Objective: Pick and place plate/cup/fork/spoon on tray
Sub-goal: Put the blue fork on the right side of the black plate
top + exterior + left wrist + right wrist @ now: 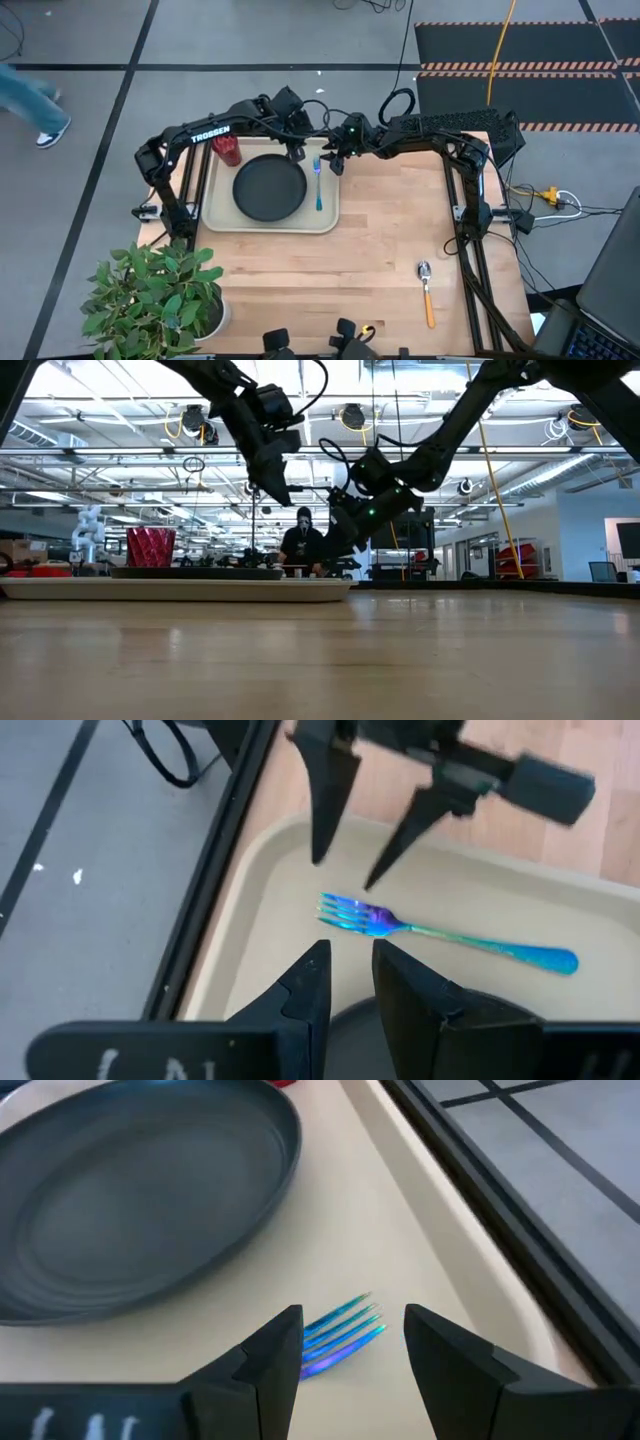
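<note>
Right gripper (353, 1342): fingers spread, empty, above the tines of the blue fork (318, 183); fork lies on the beige tray (218, 222); black plate (269, 187) just beside it; red cup (229, 149) beyond the plate; left gripper (349, 968) close opposite, narrowly parted, empty; orange-handled spoon (427, 293) well apart on the table (330, 285), far from a potted plant (160, 295).

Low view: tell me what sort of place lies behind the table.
Probably a large robotics lab or workshop hall: an open ceiling of trusses and strip lights, benches crowded with equipment, a white robot figure at the left, and a person at a bench beyond the tray.
</note>
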Controlling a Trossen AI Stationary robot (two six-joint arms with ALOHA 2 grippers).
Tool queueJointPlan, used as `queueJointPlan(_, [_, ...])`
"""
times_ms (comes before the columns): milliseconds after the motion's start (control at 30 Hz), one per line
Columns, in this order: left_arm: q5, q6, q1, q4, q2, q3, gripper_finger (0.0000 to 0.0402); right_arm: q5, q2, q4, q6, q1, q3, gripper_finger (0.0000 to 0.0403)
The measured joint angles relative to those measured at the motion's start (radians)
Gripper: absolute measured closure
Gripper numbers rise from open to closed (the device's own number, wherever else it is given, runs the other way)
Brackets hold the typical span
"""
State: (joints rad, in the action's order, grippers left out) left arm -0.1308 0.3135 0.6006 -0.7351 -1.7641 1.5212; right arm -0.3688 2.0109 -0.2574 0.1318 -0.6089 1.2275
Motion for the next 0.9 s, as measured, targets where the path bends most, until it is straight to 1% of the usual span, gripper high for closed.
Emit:
queueJointPlan(133, [-0.001,-0.001,0.000,0.001,0.000,-0.015,0.0321,-0.001,0.000,0.042,0.001,0.001,0.032,0.0232])
queueJointPlan(333, [-0.001,-0.005,-0.001,0.052,0.000,-0.061,0.0321,0.000,0.000,0.188,0.005,0.001,0.131,0.0232])
queueJointPlan(433, [-0.001,0.002,-0.001,0.051,0.000,-0.067,0.0321,0.014,0.000,0.253,0.019,0.001,0.172,0.0232])
queueJointPlan(533, [-0.001,0.021,-0.001,0.049,0.007,-0.067,0.0321,0.050,0.000,0.265,0.028,0.002,0.175,0.0232])
queueJointPlan(633, [-0.005,0.049,0.001,0.059,0.036,-0.068,0.0321,0.053,0.005,0.267,0.014,0.000,0.175,0.0232])
queueJointPlan(733, [-0.013,0.069,0.006,0.071,0.062,-0.067,0.0321,0.056,0.032,0.274,-0.004,0.000,0.175,0.0232])
queueJointPlan(900, [-0.058,0.078,0.022,0.107,0.098,-0.068,0.0321,0.054,0.090,0.271,-0.020,0.002,0.174,0.0232])
